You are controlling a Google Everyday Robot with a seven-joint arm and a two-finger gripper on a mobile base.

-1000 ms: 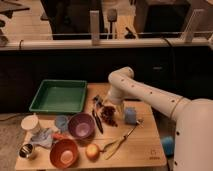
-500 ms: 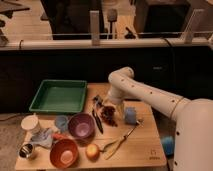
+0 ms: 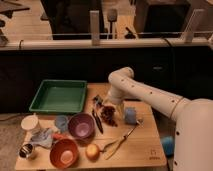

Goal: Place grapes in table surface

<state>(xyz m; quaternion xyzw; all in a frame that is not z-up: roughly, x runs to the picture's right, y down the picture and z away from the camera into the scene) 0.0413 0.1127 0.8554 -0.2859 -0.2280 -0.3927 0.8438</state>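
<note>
The grapes [image 3: 108, 115], a small dark red-purple bunch, lie low on the light-brown wooden table surface [image 3: 135, 150], right of the purple bowl [image 3: 81, 125]. My gripper [image 3: 102, 104] hangs from the white arm [image 3: 150, 97] above the bunch, close to it. Whether it still touches the grapes is unclear.
A green tray [image 3: 59, 96] sits at the back left. A black-handled utensil [image 3: 97, 121] lies beside the purple bowl. An orange bowl [image 3: 63, 152], a yellow-orange fruit [image 3: 92, 150], tongs [image 3: 120, 141], a blue cup [image 3: 131, 115], a white cup [image 3: 31, 123] and a small metal cup [image 3: 26, 150] stand around.
</note>
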